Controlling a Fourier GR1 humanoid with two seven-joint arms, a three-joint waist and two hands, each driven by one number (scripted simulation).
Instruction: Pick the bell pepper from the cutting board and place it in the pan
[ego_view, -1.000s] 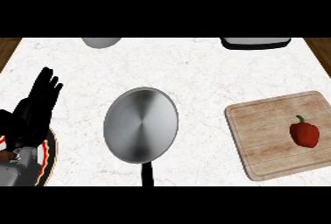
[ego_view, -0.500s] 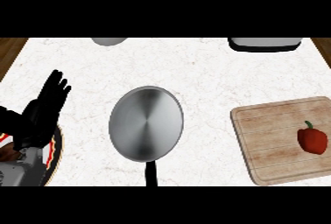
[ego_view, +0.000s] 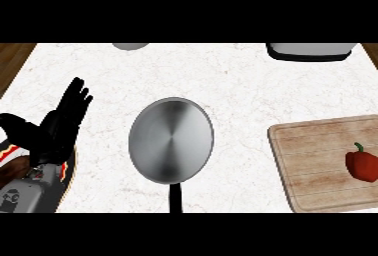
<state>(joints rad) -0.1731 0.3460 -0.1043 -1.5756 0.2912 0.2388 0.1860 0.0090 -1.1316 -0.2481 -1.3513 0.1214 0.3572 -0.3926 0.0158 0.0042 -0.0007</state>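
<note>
Since half a second ago everything has slid rightward in the frame: the cutting board (ego_view: 325, 165) now runs off the right edge, and the bell pepper (ego_view: 362, 164) on it sits close to that edge. The pepper is red with a green stem, lying on the board's right part, well apart from the pan (ego_view: 171, 140).

The pan is in the middle of the frame, a steel oval with its black handle pointing down toward the lower edge. Nothing lies in it.

At the left, the left hand (ego_view: 60, 125) rests over the white marble counter (ego_view: 221, 80), fingers straight and spread upward, holding nothing. Beneath its forearm there seems to be a plate with a red and dark rim, though the arm hides most of it.

The right hand does not show.

Along the top edge, a grey round thing (ego_view: 130, 46) sits at upper left and a dark-based appliance (ego_view: 310, 51) at upper right, both cut off.
</note>
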